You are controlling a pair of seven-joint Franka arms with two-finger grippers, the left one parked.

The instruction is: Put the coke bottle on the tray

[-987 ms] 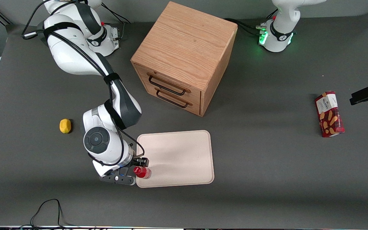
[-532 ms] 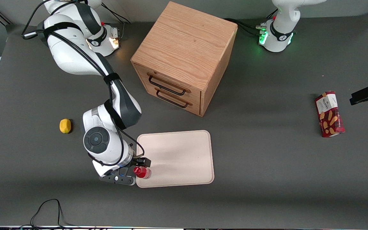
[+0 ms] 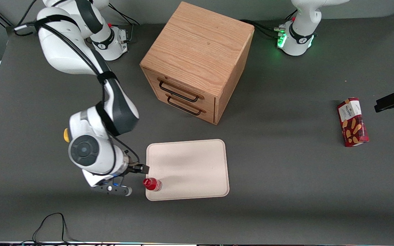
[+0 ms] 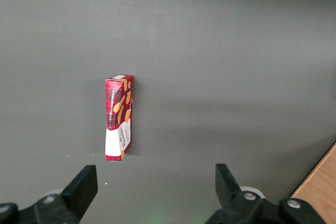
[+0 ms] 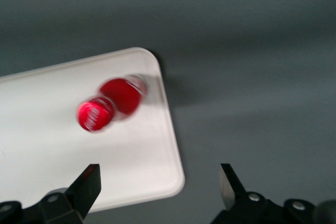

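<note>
Coke bottle [image 3: 152, 184] upright on tray [image 3: 190, 167] corner; claw [image 3: 133, 178] open just beside tray, clear of bottle.

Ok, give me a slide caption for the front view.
Coke bottle standing on a corner of the tray, open gripper beside it off the tray.

- We see our right arm [image 3: 80, 65] reaching from its base toward the front camera, elbow bent, wrist turned downward.
- Our pincer [image 3: 128, 179] hangs above the worktop with nothing in it.
- Its two dark fingers [image 5: 86, 184] stand wide apart in the right wrist view, empty space between them.
</note>
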